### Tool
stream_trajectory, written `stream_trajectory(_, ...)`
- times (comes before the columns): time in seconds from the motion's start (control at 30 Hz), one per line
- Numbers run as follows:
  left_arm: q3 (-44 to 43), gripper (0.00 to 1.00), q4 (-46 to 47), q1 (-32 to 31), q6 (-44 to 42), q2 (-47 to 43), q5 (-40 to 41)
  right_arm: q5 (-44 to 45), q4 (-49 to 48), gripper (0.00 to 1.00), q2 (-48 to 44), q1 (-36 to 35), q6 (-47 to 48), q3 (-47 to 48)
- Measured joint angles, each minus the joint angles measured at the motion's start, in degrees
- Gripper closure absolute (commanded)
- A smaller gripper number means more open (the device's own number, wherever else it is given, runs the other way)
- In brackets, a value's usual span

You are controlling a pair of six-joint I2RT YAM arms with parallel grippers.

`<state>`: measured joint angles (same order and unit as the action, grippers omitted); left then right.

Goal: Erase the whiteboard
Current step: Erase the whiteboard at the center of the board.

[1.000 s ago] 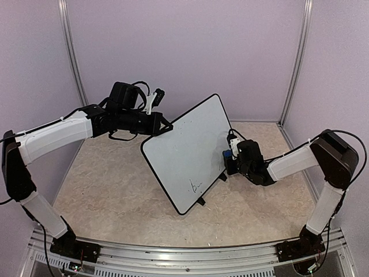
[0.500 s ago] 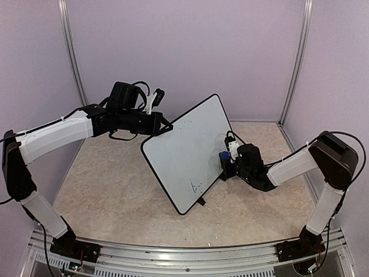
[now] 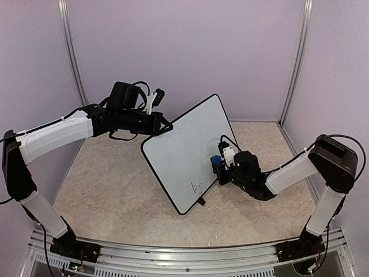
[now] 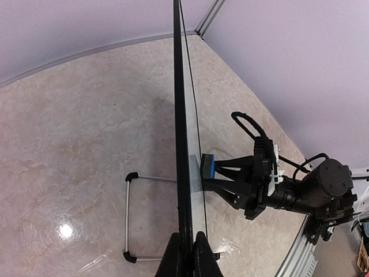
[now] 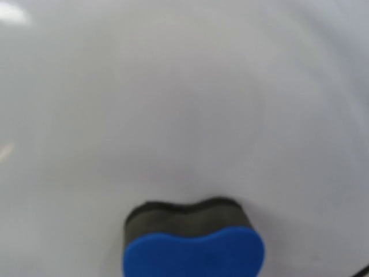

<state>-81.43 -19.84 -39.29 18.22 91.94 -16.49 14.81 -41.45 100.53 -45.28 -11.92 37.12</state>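
Observation:
The whiteboard (image 3: 184, 153) stands tilted on the table, a small black scribble (image 3: 197, 186) near its lower edge. My left gripper (image 3: 168, 128) is shut on the board's upper left rim; in the left wrist view the board (image 4: 180, 115) runs edge-on between the fingertips (image 4: 187, 249). My right gripper (image 3: 222, 164) is shut on a blue eraser (image 3: 217, 161) whose dark felt presses the board's right side, above and right of the scribble. The eraser (image 4: 208, 168) meets the face side. In the right wrist view the eraser (image 5: 193, 248) lies against the white surface (image 5: 184, 98); its fingers are hidden.
A wire stand (image 4: 127, 216) with black feet props the board from behind. One black clip foot (image 3: 201, 202) rests on the table. Purple walls with metal posts (image 3: 295, 63) enclose the cell. An aluminium rail (image 3: 184, 259) runs along the near edge.
My right gripper has slid the eraser leftward from the board's right edge onto its face. The left arm and the board have stayed still.

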Motion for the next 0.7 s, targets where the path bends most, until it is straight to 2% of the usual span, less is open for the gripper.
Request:
stream_trajectory(0.13,-0.28,1.00,0.04,0.00,-0.07,0.22,-0.44,-3.10,-0.46,0.71,-1.27,-0.33,-1.99,-1.09)
stream_trajectory(0.3,-0.39,1.00,1.11,-0.11,-1.29,0.61,-2.25,-5.84,3.50,0.71,-5.25,2.32,-3.98,-1.75)
stream_trajectory(0.47,-0.39,1.00,2.71,-0.57,-1.70,1.57,-3.85,-3.02,7.61,0.71,-8.50,5.97,-3.63,-0.61)
stream_trajectory(0.7,-0.39,1.00,2.45,-0.55,-0.98,1.66,-3.10,0.17,9.49,0.71,-6.54,6.71,-2.38,1.97)
